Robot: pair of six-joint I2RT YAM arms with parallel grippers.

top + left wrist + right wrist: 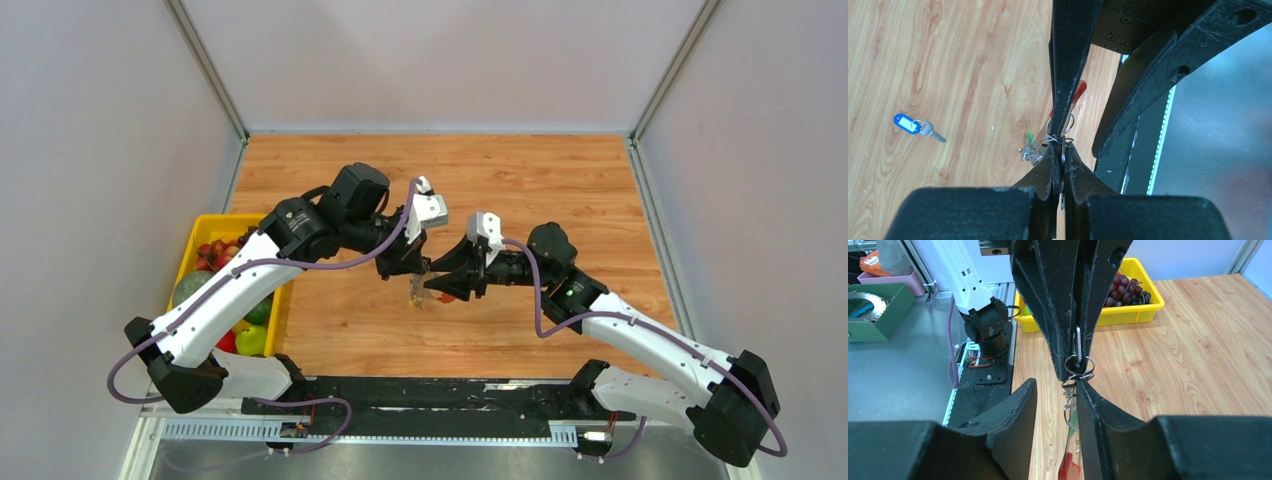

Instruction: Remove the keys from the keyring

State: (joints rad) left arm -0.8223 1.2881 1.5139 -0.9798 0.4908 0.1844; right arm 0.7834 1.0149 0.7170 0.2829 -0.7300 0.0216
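We see the left black gripper pressed tight together, pinching the small silver wire keyring in the middle of the top view. The right black gripper is spread apart, one finger touching the rings. A red curved piece and a tiny green-headed key hang there. A little key with a blue tag lies alone on the light wooden table, at the left of the left wrist view

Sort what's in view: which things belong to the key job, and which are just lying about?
Job: keyring, clamped by left gripper; keys hanging from it; loose blue-tagged key; right gripper, open.
Lying about: yellow bin; grapes in it.
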